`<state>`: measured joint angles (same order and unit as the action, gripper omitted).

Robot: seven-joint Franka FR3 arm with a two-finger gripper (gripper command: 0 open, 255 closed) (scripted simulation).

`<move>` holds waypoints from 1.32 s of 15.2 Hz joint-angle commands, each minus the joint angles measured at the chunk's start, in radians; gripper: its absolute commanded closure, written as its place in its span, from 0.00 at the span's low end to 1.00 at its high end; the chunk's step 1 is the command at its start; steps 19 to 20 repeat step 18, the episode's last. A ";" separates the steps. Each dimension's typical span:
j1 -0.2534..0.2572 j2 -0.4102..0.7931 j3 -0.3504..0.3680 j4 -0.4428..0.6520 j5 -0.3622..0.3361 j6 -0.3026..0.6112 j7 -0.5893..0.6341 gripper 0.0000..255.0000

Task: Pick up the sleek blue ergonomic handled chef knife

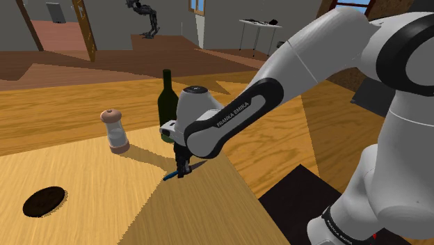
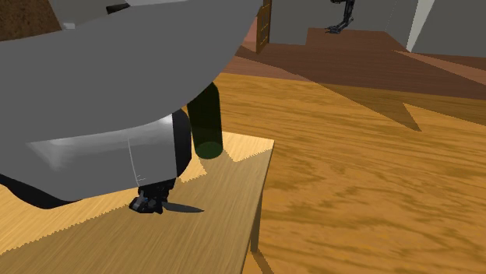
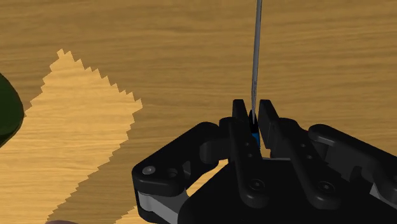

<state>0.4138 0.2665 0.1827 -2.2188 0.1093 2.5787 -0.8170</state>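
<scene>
Fingers point(image 3: 239, 130) nearly together, clamped on the blue handle point(image 3: 254, 136) of the knife point(image 3: 257, 51); only a narrow slit between them, filled by that handle. Gripper point(image 1: 182, 167) pointing down at the wooden table point(image 1: 83, 174), close to its edge. Blade point(image 2: 185, 208) thin and grey, running straight out beyond the fingertips, low over the wood; cannot tell whether touching it.

Shoulder view, left to right, all placed from the fingers:
- dark round patch point(image 1: 44, 200) on the table, well apart, far to that view's left
- shaker point(image 1: 115, 131), pale body with brownish cap and base, upright, nearer, also on the left
- dark green bottle point(image 1: 167, 104), upright, just behind the fingers
- blue handle end poking out on the fingers' left side, blade tip on their right
- white arm point(image 1: 278, 83) rising away to the right

Second exterior view, left to right: gripper low under the arm's grey bulk; blade sticking out to the fingers' right; bottle behind them and slightly right; table edge further right, then wooden floor point(image 2: 374, 194).
</scene>
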 commanded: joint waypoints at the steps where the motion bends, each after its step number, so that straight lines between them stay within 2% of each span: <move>1: 0.002 0.015 0.001 0.006 -0.002 -0.005 0.001 1.00; 16: -0.006 -0.129 0.005 0.047 0.012 -0.189 0.007 1.00; 20: -0.006 -0.131 0.005 0.048 0.012 -0.191 0.007 1.00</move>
